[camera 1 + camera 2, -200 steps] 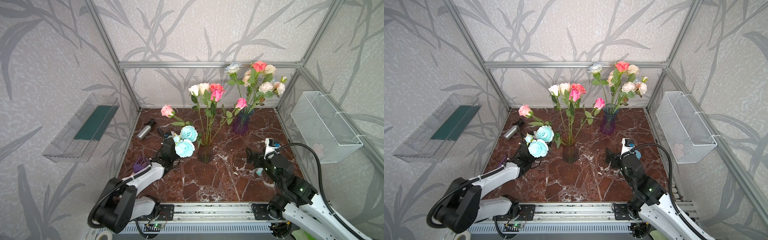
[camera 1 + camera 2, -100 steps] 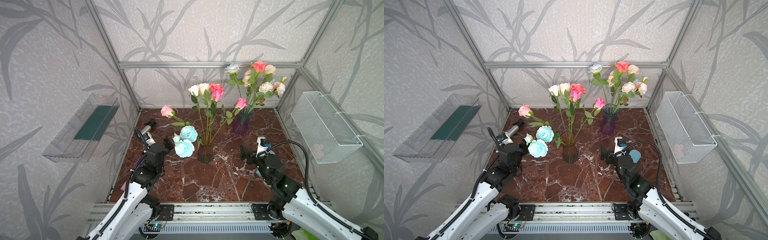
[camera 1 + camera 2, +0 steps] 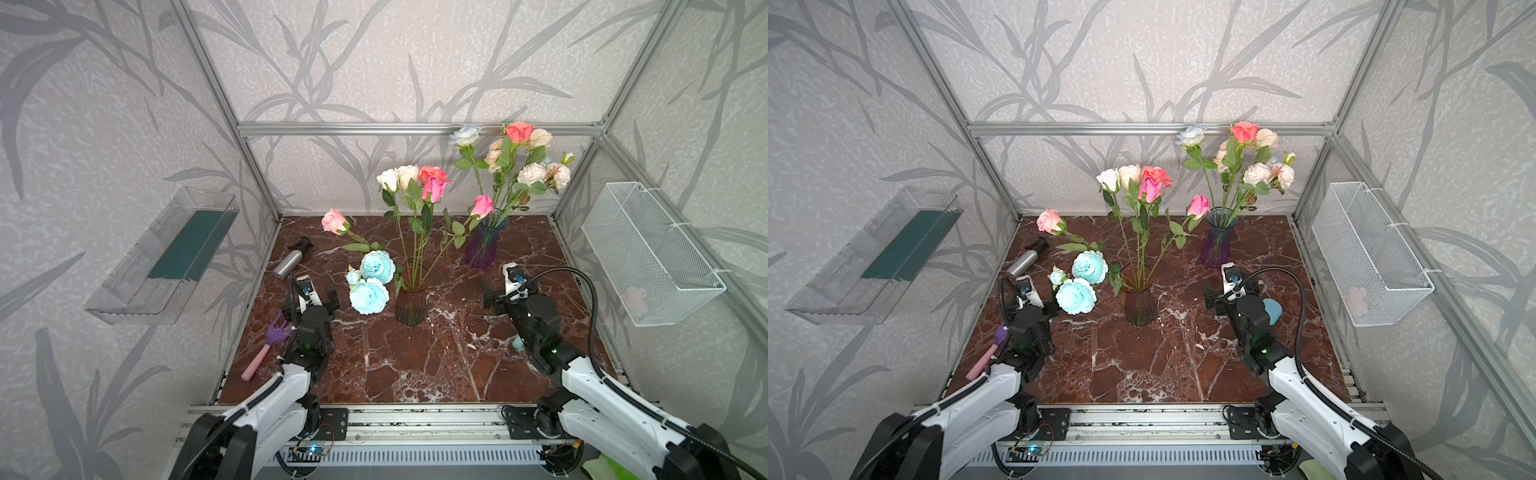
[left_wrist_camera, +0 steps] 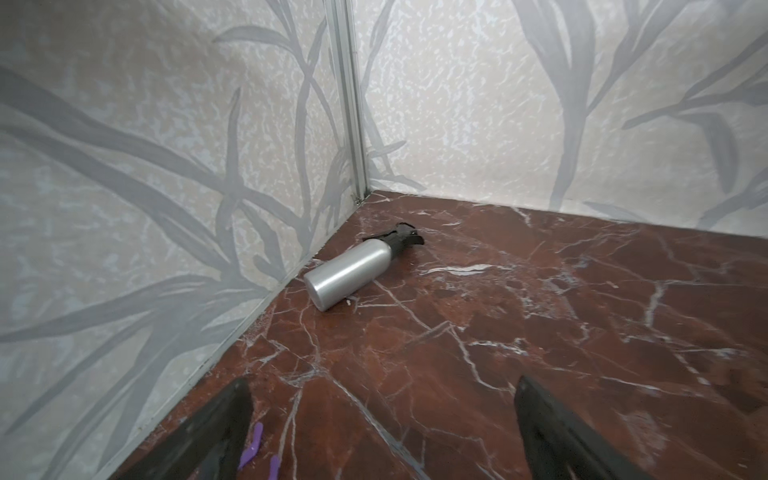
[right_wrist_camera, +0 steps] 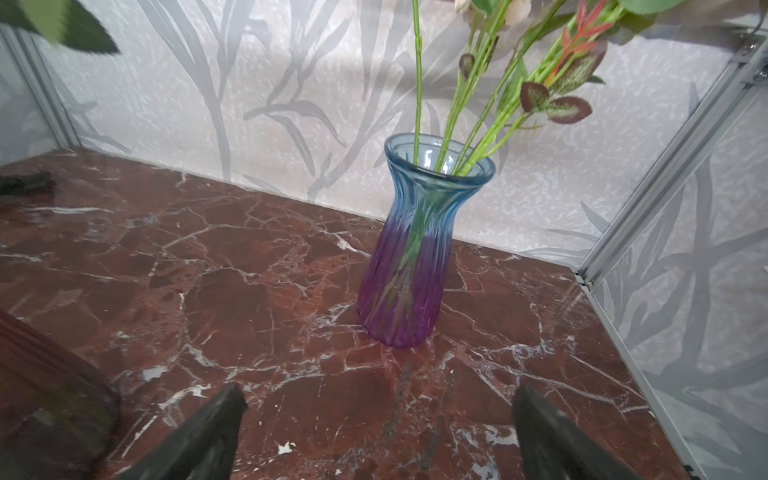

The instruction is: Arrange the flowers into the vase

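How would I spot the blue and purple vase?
Start at the dark red marble tabletop and look toward its back right. There stands a ribbed glass vase, blue at the rim fading to purple below. The other vase, mid-table, is dark brown.

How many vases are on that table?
2. A dark brown vase stands in the middle of the table. A blue-and-purple vase stands farther back, toward the right. Both hold flowers. No other vase seems hidden.

Lighting's soft and even, barely any shadows. Wrist views bend at the edges (near brown vase point(image 5: 41, 374) is blurry).
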{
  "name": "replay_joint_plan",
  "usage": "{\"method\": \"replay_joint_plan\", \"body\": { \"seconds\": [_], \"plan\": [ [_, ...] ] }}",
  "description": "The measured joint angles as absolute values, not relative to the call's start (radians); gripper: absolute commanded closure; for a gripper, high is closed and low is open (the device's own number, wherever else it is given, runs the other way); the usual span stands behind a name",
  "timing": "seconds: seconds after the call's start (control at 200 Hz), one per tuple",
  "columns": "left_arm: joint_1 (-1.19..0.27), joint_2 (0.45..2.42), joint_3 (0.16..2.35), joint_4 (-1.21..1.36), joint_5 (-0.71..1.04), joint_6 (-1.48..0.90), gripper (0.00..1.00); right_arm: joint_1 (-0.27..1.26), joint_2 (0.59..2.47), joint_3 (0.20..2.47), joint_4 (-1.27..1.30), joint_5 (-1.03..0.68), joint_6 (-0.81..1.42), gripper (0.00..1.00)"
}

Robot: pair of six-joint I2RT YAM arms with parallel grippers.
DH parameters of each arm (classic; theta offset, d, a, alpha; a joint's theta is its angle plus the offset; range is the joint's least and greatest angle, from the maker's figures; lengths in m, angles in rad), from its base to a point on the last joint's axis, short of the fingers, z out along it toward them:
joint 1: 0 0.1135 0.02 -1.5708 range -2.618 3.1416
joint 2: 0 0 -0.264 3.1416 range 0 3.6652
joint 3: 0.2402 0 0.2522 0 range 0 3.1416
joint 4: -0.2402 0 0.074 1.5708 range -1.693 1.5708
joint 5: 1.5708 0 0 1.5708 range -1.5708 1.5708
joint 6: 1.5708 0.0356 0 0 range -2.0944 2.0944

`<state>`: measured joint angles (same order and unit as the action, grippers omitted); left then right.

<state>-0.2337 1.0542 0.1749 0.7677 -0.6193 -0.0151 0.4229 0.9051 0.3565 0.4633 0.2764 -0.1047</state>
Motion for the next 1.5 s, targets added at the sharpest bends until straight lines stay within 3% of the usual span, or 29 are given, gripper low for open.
{"method": "replay_joint_plan", "body": {
  "seconds": [0.375,0.695,1.499],
  "plan": [
    [-0.068,1.608,0.18,1.213,-0.366,0.013,0.01,0.202,1.264,0.235,0.829,0.147,-0.147,0.01],
    [-0.038,1.594,0.31,1.129,-0.293,-0.009,0.01,0.176,1.626,0.207,1.195,0.096,-0.146,0.01],
    [-0.038,1.593,0.354,0.997,-0.294,-0.023,0.01,0.173,1.615,0.351,1.036,0.254,-0.093,0.01]
  ]
}}
